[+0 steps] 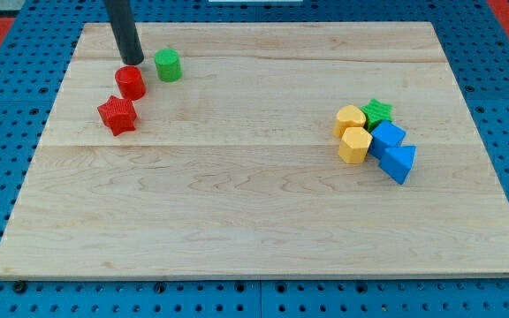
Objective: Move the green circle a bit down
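While my tip, a gripperless rod, touches nothing, green circle sits beside it.

So the dark rod comes in from the view's top left, leaning a little, and my tip sits low at the board's upper left area.

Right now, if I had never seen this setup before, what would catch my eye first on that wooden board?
Probably the straight dark rod at the view's top left, its tip just above the red cylinder block and left of the green circle block, with a red star-shaped block below. Next, the tight cluster at the view's right: two yellow blocks, a green star block and two blue blocks, all on the pale wooden board.
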